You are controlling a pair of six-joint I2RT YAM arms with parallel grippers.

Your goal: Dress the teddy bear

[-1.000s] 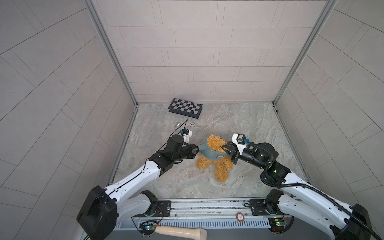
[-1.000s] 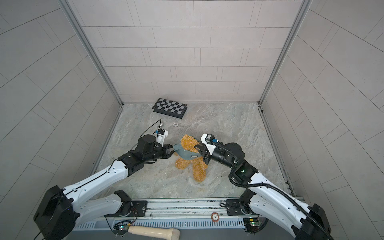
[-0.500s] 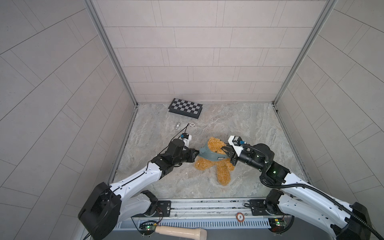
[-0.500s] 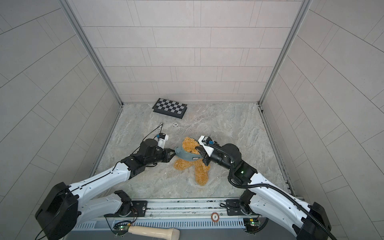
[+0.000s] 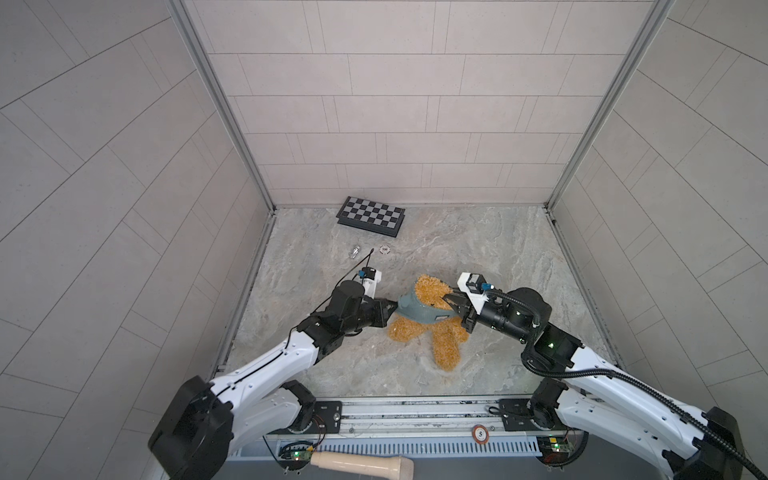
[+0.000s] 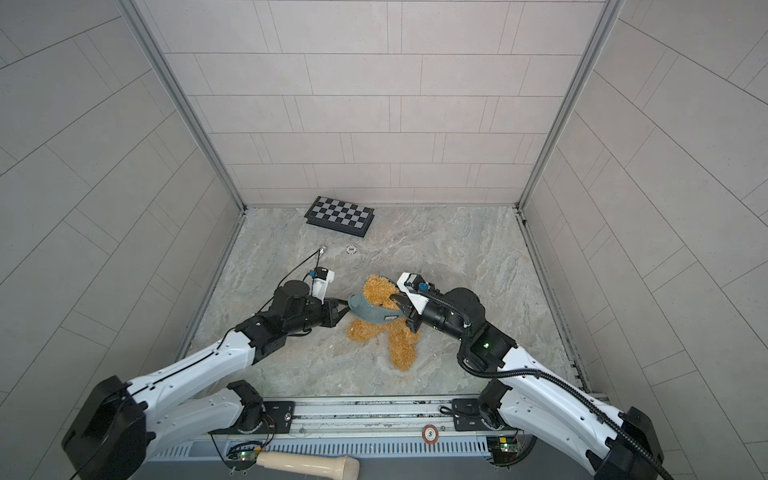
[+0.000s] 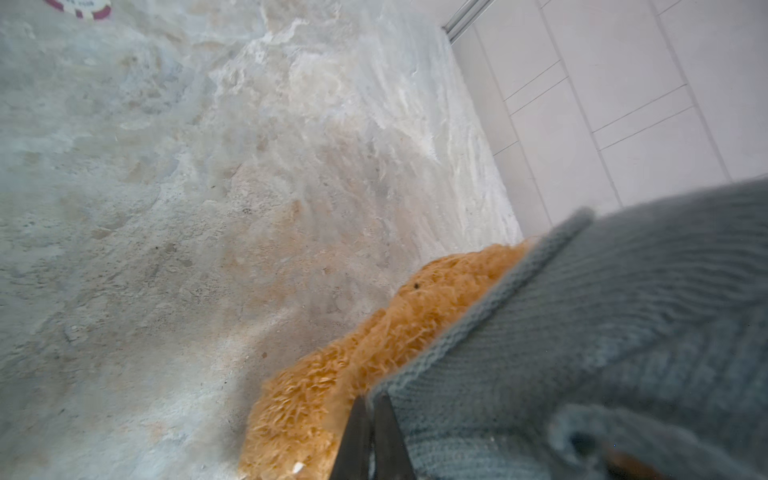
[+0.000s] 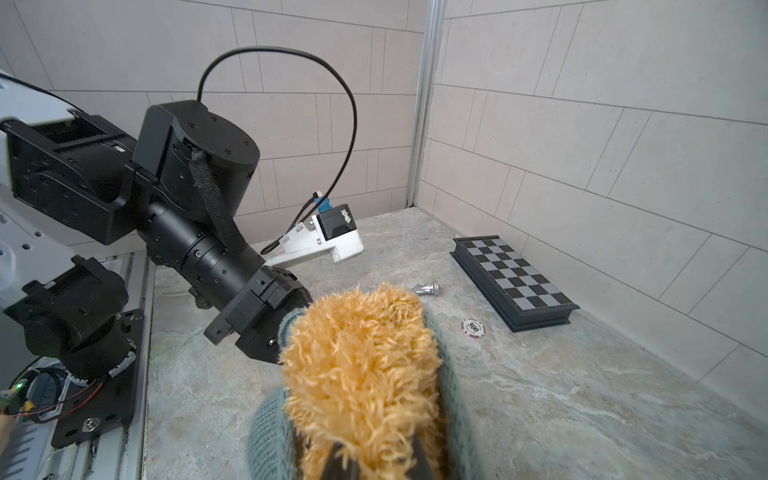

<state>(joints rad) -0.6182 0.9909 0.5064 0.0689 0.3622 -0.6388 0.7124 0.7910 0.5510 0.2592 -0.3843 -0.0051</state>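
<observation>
Between the two pincers, on the marble floor (image 5: 490, 237), lies the teddy bear (image 5: 430, 287), with a grey-blue knitted sweater (image 5: 419, 312) stretched across its middle from one set of tips to the other. In both top views the left pincer (image 5: 392, 308) meets the sweater's one end and the right pincer (image 5: 446, 300) meets the opposite end beside the bear's head, so the bear sits right in front of each, touching or nearly touching both.

The left pincer (image 7: 371, 401) is pressed almost fully together, its two dark fingers nipping the ribbed hem of the sweater (image 7: 582, 332). Golden fur of the bear (image 7: 374, 345) shows just beyond that hem.

The right pincer (image 8: 376, 461) is nearly closed too. Its fingers are half buried in shaggy fur (image 8: 361, 365), with knit on both sides of them. By the taut cloth in the top views it has hold of the sweater's edge, though how much fur is caught with it I cannot tell.

The bear's head rises above the sweater on the side away from the arms' bases. Its paws and one long leg (image 5: 446, 353) spread out below, toward the bases and a little under the right pincer.

Beyond the left pincer, toward the back wall and well apart from the bear, lie a small silver chess piece (image 5: 354, 252), a poker chip (image 5: 385, 249) and, farther back, a folded chessboard (image 5: 371, 216).
</observation>
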